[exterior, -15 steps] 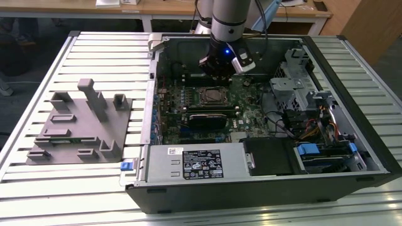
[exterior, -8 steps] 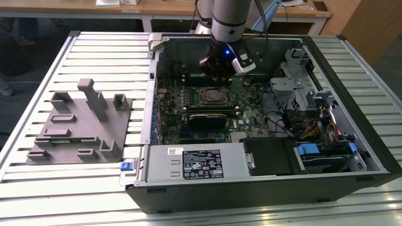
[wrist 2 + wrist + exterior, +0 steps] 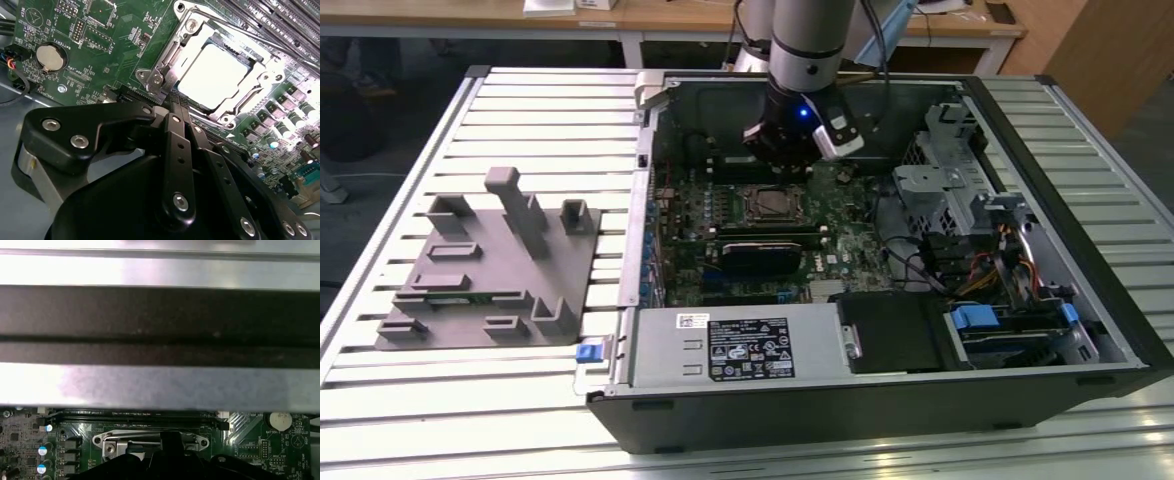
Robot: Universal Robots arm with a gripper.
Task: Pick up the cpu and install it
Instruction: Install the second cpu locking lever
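The cpu (image 3: 212, 75), a pale silver-white square, lies flat inside the metal-rimmed socket frame (image 3: 165, 65) on the green motherboard (image 3: 107, 55). In the exterior view the cpu (image 3: 767, 204) sits mid-board inside the open computer case (image 3: 881, 400). My gripper (image 3: 785, 160) hangs just above the board on the far side of the socket, apart from the chip. Its black fingers (image 3: 175, 130) stand together, shut, with nothing between them. The gripper (image 3: 167, 447) also shows in front of the socket frame (image 3: 112, 442) in the first wrist view.
A grey plastic fixture (image 3: 487, 265) with upright blocks stands on the slatted table at the exterior view's left. Inside the case are a power supply (image 3: 740, 345), a drive cage (image 3: 947, 185), cables (image 3: 987, 265) and memory slots (image 3: 135, 415). The case wall (image 3: 160, 320) is close behind the gripper.
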